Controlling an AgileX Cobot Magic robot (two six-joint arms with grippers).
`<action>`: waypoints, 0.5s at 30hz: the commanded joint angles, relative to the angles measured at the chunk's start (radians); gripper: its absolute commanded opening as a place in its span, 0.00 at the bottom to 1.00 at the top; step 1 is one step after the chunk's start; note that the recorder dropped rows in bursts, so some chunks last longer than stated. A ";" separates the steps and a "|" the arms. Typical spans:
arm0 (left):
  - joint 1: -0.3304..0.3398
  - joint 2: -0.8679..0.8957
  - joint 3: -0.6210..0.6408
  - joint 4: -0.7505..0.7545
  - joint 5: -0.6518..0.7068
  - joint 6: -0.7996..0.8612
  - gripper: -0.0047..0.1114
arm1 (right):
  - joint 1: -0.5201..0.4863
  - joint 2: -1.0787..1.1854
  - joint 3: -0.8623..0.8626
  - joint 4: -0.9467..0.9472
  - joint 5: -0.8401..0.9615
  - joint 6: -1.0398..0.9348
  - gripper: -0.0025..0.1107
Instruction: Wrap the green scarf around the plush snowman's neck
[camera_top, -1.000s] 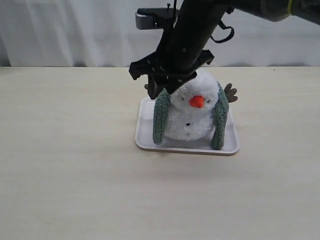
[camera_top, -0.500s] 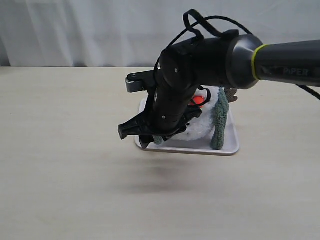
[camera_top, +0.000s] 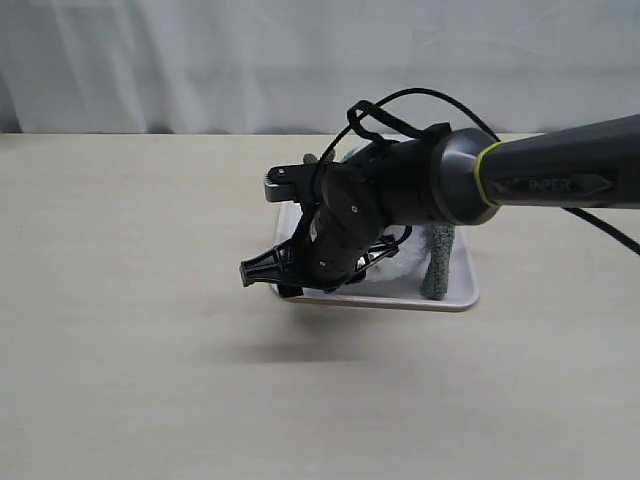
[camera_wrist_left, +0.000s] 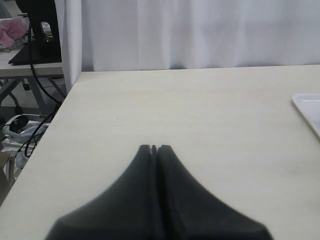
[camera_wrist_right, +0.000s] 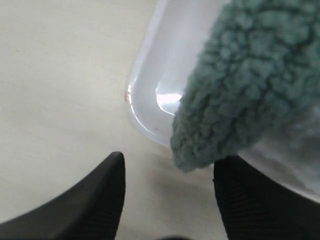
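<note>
Where its rounded end shows, the green scarf (camera_wrist_right: 235, 85) is nubbly — grey-green.

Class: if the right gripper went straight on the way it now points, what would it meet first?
Probably the rounded end of the green scarf, lying just ahead of the open right gripper over the tray corner. Depth is unclear; it might reach the tray rim or table first.

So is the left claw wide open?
No, the left gripper has its two fingers pressed tight together above the table.
</note>
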 joint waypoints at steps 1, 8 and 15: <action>0.002 -0.002 0.004 -0.006 -0.009 -0.003 0.04 | 0.001 0.019 0.004 -0.052 -0.036 0.041 0.48; 0.002 -0.002 0.004 -0.006 -0.009 -0.003 0.04 | 0.001 0.019 0.004 -0.255 -0.004 0.234 0.48; 0.002 -0.002 0.004 -0.006 -0.009 -0.003 0.04 | 0.001 0.019 0.004 -0.262 -0.085 0.247 0.42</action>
